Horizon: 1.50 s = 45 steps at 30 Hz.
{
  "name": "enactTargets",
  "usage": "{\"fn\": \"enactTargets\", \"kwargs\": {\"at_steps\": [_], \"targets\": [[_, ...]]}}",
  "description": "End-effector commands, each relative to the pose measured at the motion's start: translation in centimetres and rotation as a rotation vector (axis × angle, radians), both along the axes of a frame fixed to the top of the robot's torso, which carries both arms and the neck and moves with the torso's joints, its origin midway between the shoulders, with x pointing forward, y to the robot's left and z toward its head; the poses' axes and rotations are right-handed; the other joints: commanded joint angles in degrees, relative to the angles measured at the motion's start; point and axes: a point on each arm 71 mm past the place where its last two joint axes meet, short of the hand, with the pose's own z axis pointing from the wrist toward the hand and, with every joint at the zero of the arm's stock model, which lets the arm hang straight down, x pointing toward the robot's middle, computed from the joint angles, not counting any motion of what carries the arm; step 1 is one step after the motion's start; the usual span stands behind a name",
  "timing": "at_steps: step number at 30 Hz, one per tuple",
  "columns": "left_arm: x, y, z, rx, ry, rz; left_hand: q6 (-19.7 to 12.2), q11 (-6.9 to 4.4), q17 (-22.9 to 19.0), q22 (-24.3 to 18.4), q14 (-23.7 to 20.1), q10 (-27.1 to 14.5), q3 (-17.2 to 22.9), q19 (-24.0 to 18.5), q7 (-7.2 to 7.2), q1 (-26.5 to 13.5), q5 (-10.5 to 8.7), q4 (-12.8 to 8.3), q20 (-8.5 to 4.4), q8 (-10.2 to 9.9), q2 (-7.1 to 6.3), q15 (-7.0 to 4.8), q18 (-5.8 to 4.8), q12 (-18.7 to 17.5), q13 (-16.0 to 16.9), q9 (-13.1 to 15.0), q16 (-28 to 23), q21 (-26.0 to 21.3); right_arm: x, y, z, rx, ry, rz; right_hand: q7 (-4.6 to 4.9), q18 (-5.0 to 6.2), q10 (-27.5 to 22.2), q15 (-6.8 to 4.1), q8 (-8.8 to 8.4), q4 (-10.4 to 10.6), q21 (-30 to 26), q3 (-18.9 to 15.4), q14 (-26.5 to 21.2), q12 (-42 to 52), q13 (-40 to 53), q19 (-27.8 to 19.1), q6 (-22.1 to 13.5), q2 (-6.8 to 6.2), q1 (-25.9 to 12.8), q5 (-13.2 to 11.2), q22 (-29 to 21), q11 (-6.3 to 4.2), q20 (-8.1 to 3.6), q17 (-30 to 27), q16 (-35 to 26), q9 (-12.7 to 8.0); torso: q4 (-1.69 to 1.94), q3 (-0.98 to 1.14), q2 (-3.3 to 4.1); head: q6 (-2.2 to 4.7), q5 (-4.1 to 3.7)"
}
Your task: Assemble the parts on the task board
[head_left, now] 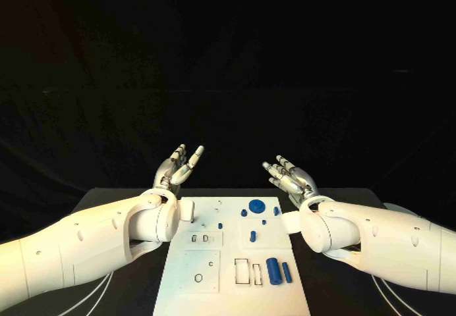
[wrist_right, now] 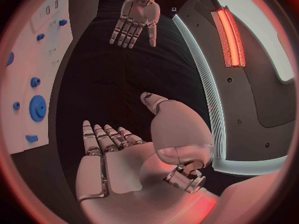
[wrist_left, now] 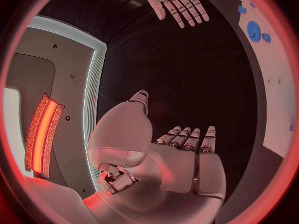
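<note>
Waiting at the start, by my reckoning, with nothing picked up yet: nearest the robot, on the task board (head_left: 232,289), two blue cylinders (head_left: 277,270) lie side by side next to some empty slots, and further up sits a blue gear (head_left: 256,204) among smaller blue bits. Beyond the board's far end, above the black counter (head_left: 114,197), the left hand (head_left: 178,168) and right hand (head_left: 290,176) hover, palms facing each other, fingers spread, holding nothing. Next, one hand must come down to a part.

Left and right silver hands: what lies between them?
In the head view, nothing: the left silver hand and right silver hand hold open, with only bare dark space between, past the white task board's far edge.
</note>
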Motion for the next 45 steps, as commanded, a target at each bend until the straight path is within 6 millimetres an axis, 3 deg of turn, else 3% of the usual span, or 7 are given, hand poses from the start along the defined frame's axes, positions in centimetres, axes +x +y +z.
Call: {"fn": "enactTargets", "kwargs": {"at_steps": [1,8,9,18,28,34,45], "targets": [[0.0,-0.6,0.2,-0.031,-0.013,-0.076,0.8,1.17,0.1,0.1,0.2,0.3,0.4,-0.1,5.22,4.2,0.61,0.9,0.91,0.3,0.18,1.25,1.5,-0.3,0.1,0.2,-0.2,0.2,0.0,1.2,0.0,0.008,0.034,0.19,10.37,1.07,5.7,1.12,1.89,-3.2,1.6,2.4,6.3,1.8,1.0,3.3,4.3,-0.41,6.4,0.8,0.8,0.95,1.0,1.6,2.3,1.4,0.0,0.0,0.01,0.01,0.01],[0.0,-0.6,0.2,-0.031,-0.013,-0.076,1.7,1.94,0.4,0.1,1.0,1.2,0.4,-0.2,5.98,5.5,0.58,0.9,1.07,0.5,0.39,2.02,2.87,0.0,0.3,0.5,0.1,0.3,0.2,1.4,0.0,-0.002,0.043,0.236,10.14,2.93,23.3,-0.84,6.77,-8.1,5.4,4.1,23.4,6.5,3.0,12.4,15.7,-1.97,12.3,0.4,2.8,-0.2,0.69,5.2,8.8,4.9,0.0,0.0,0.01,0.01,0.01],[-0.6,0.7,0.8,-0.05,-0.012,-0.086,1.9,2.04,0.5,0.1,1.1,1.3,0.4,-0.1,6.07,5.7,0.56,0.9,1.11,0.6,0.4,2.05,3.04,0.0,0.3,0.5,0.1,0.3,0.9,-0.1,2.0,-0.242,-0.213,0.193,10.14,2.93,23.3,-0.84,6.77,-8.1,5.4,4.1,23.4,6.5,3.0,12.4,15.7,-1.97,12.3,0.4,2.8,-0.2,0.69,5.2,8.8,4.9,0.35,-0.53,1.33,-0.71,-0.06],[-1.3,1.3,1.5,-0.054,-0.029,-0.084,5.3,3.11,1.5,0.7,4.2,4.6,0.4,1.7,7.12,8.3,0.55,0.8,1.45,1.8,0.63,3.93,3.64,0.7,0.9,1.4,1.3,1.3,1.6,-0.8,3.4,-0.368,-0.324,0.2,9.65,5.76,43.5,-3.37,12.1,-10.3,11.0,5.3,40.9,9.2,3.2,27.8,30.0,-3.24,14.8,-1.1,4.9,-1.83,0.52,7.6,14.1,8.2,0.62,-0.74,2.71,-0.63,-0.39],[-2.0,2.0,3.1,-0.069,-0.067,-0.061,23.4,3.24,5.9,4.7,21.3,21.1,0.2,18.5,7.05,14.1,0.45,0.7,1.47,8.7,0.38,6.68,1.04,3.6,2.5,5.7,8.8,9.8,2.5,-1.0,4.8,-0.494,-0.383,0.24,8.89,6.8,47.6,-4.51,13.9,-10.8,12.1,5.4,45.0,7.6,3.1,32.5,37.1,-4.51,15.3,-2.0,4.8,-2.71,0.44,7.4,14.1,9.4,0.6,-1.11,4.64,-0.44,-0.51],[-2.6,2.3,4.1,-0.086,-0.078,-0.073,36.2,4.77,10.4,7.1,40.2,43.3,-0.1,35.0,7.56,16.9,0.4,0.6,1.03,13.7,-0.12,3.32,3.23,8.5,4.1,8.7,17.2,17.3,3.3,-0.7,5.4,-0.77,-0.439,0.34,6.76,7.54,56.1,-7.73,16.5,-11.7,15.8,6.7,54.8,8.0,3.3,40.1,45.4,-7.06,16.2,-2.8,6.0,-5.38,-1.77,8.9,17.4,10.4,0.86,-1.34,6.19,-0.31,-0.6],[-3.9,1.8,5.5,-0.134,-0.096,-0.145,39.0,3.29,11.7,6.6,45.0,46.4,-1.2,39.5,5.89,19.8,0.09,0.4,1.01,14.1,-2.6,1.8,5.52,7.4,3.7,9.2,18.4,18.3,3.7,0.6,6.3,-1.175,-0.554,0.416,3.2,7.46,67.1,-12.95,18.21,-12.1,23.6,5.7,69.0,8.3,4.1,50.5,52.2,-9.13,16.5,-2.6,9.8,-9.59,-7.06,14.5,23.8,11.6,1.55,-1.67,8.55,-1.14,-0.85]]}}
